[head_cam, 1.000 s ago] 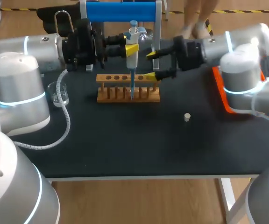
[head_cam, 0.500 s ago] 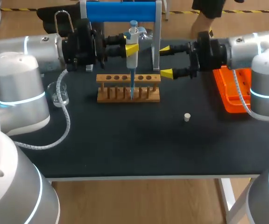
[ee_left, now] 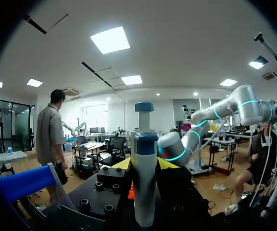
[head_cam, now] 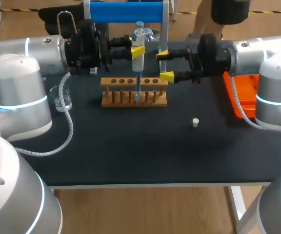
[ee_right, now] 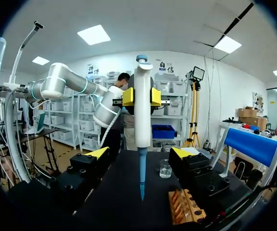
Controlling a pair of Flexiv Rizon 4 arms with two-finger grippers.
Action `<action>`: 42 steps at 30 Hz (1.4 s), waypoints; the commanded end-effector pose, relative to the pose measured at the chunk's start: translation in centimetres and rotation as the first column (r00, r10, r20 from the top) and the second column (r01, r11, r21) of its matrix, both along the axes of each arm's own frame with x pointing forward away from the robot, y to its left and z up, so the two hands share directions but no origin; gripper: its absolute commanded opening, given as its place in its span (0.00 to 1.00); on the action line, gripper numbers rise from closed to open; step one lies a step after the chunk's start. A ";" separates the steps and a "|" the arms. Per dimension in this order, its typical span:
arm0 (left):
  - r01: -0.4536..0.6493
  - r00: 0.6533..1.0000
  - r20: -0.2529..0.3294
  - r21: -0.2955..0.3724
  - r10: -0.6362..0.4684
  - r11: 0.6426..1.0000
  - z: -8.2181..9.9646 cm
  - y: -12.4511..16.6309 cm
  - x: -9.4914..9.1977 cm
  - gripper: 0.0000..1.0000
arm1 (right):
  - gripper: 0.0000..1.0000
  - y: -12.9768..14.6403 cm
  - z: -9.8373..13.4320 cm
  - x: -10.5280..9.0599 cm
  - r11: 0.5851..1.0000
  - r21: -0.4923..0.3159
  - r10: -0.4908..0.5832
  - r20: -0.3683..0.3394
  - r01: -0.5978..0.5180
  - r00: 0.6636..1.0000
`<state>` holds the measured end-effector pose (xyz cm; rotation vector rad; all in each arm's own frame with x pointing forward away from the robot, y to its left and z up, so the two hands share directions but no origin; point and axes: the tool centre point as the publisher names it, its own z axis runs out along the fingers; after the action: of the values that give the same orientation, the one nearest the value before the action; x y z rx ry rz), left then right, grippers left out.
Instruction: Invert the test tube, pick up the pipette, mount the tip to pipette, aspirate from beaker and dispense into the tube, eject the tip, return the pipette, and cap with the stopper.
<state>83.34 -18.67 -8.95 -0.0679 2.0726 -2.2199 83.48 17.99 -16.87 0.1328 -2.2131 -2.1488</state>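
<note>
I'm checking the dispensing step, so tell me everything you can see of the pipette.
The pipette has a white, plastic-looking body, a blue plunger knob on top and a slim blue tip mounted below. It hangs upright above the table, clamped on its upper body from two sides by the left gripper. Its tip points down at the bare table top beside the wooden rack. The right gripper stands open beside it, not touching.
</note>
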 end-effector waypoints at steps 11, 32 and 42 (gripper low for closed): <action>0.001 1.000 0.002 -0.003 -0.001 1.000 0.0 0.0 0.0 0.00 | 0.75 2.8 1.6 0.1 1.000 0.027 -0.001 -0.016 0.002 1.000; 0.001 1.000 0.002 -0.003 -0.001 1.000 0.0 0.0 0.0 0.00 | 0.60 5.1 2.9 -0.7 1.000 -0.003 -0.018 -0.032 0.018 0.999; 0.001 1.000 0.002 -0.003 -0.001 1.000 0.0 0.0 0.0 0.00 | 0.49 5.7 3.1 -1.1 1.000 0.004 -0.015 -0.028 0.015 0.999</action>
<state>83.33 -18.67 -8.93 -0.0674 2.0733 -2.2196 82.48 23.49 -13.77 0.0900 -2.1999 -2.1459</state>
